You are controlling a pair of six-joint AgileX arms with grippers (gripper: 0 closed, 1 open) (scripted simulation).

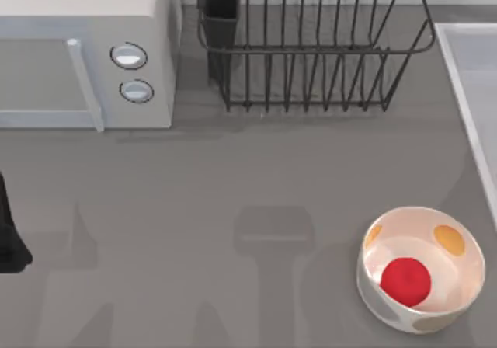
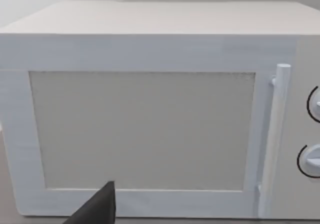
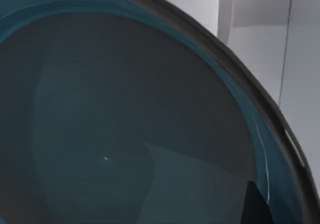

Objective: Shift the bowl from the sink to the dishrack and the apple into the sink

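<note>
The grey worktop (image 1: 233, 185) carries everything here. Biggest on it is the white microwave (image 1: 85, 53) at the back left, its door shut, a vertical bar handle (image 1: 85, 84) and two round knobs (image 1: 132, 72) on its front. Right beside it, at the back centre, stands the dishrack (image 1: 311, 53), dark wire bars with a black utensil cup (image 1: 221, 10) at its left corner; nothing sits among the bars. At the far right edge runs the pale rim of the sink (image 1: 466, 76).

Seen from the right wrist, the teal-blue bowl (image 3: 125, 114) is pressed up close, its inside and rim curving across, a dark tip of the right tool (image 3: 257, 204) against its rim; whether that tool is gripping the bowl I cannot tell.

Near the front right of the worktop sits a white bowl with orange and grey spots (image 1: 423, 266), and the red apple (image 1: 405, 280) lies inside it.

The left arm (image 1: 9, 231) waits at the left edge, facing the microwave door, one dark fingertip of the left tool (image 2: 97, 206) showing; its grip cannot be told.
</note>
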